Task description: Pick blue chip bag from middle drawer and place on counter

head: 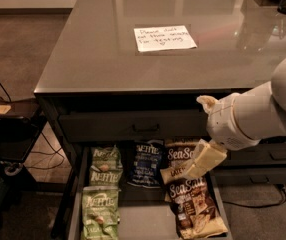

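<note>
**Open gripper beside the blue bag in the pulled-out drawer**

Camera view: the white arm comes in from the right, and the gripper (196,137) hangs in front of the cabinet, over the right side of the open drawer (75,210). Its two cream fingers (204,159) are spread wide with nothing between them. The lower one points down and to the left across the upper tan bag (181,154); whether it touches that bag cannot be told.

The blue chip bag (145,164) lies flat in the middle row at the back of the drawer, just left of the gripper and clear of it. Three green bags (103,168) lie in the left row, one behind the other. A second tan bag (197,210) lies in the right row, nearer the front.

Above the drawer is a closed drawer front (133,126) with a slim handle. The glossy grey counter (98,54) carries a white handwritten note (165,38) near its middle.
</note>
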Tool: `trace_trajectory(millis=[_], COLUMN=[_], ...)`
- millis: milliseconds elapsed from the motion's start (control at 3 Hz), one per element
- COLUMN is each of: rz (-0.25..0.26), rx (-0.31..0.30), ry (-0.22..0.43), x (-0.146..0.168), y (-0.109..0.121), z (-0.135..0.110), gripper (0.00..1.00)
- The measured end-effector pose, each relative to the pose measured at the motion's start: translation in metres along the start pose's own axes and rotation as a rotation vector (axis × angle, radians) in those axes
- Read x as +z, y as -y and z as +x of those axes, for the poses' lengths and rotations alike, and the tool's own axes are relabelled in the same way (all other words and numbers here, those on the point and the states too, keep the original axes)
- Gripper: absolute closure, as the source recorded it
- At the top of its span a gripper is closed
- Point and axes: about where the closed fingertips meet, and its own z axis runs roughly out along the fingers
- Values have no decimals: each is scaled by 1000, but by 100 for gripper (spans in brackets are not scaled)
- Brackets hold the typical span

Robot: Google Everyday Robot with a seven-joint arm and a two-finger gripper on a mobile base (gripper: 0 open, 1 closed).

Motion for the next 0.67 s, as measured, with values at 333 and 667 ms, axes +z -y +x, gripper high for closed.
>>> trace_trajectory(millis=[333,667], rz=[0,28], rx=[0,-50], ry=[0,-28], x=[0,16], y=[0,-4], z=[0,14], gripper=[0,0])
